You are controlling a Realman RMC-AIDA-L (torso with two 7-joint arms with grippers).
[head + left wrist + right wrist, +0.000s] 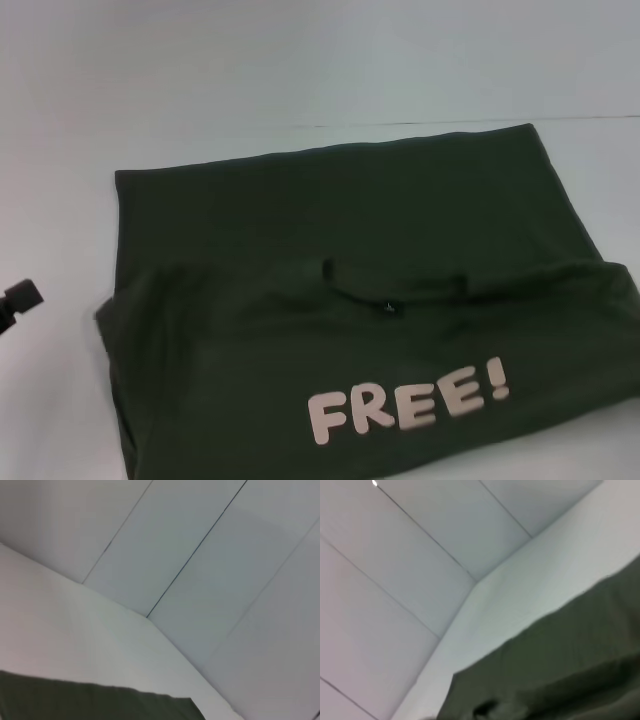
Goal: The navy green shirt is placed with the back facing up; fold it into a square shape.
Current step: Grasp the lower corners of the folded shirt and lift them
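Olive-green cotton shirt (pixel 330 300) lies on the white table (pixel 300 70), partly folded, near half turned over showing "FREE!"; left gripper (pixel 18 300) waits beside it, its grip indiscernible. Next: fold again toward a square.

We can see only one small bit of our body. In the head view, at about nine o'clock, right at the edge, a small black chunky tip of our left arm (pixel 20 299) pokes in. It looks dark and matte, like hard plastic or metal. The end is blocky, with a rounded corner. A thinner black part runs from it off the edge. There is a small lighter shine on its top side. We cannot tell if it has fingers, screws, cables or marks, because so little of it shows. Our two wrist views show none of our own parts. Our right arm does not show in any view.
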